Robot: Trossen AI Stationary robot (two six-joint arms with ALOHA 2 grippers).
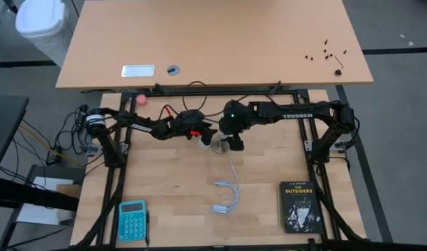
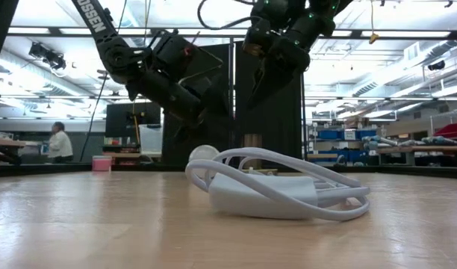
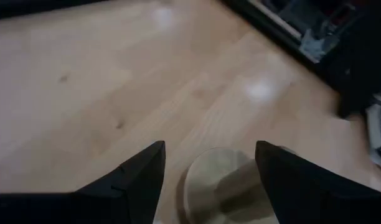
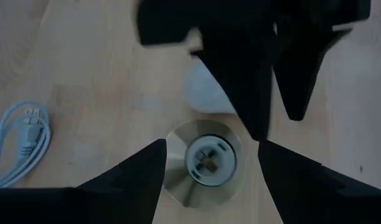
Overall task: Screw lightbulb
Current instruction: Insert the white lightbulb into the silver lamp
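At table centre: left gripper (image 1: pixel 204 139) jaws open and empty near small white frosted lightbulb (image 4: pixel 206 93); right gripper (image 4: pixel 209 163) jaws apart, straddling round metallic socket disc (image 4: pixel 204 163). Step: lightbulb pickup; next needs grasp, base-down seating, then twist.

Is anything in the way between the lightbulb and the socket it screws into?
Nothing visible lies between them. The lightbulb sits right beside the socket, whose opening is bare. The left end effector is at the lightbulb. The right end effector is over the socket and may crowd the approach from above.
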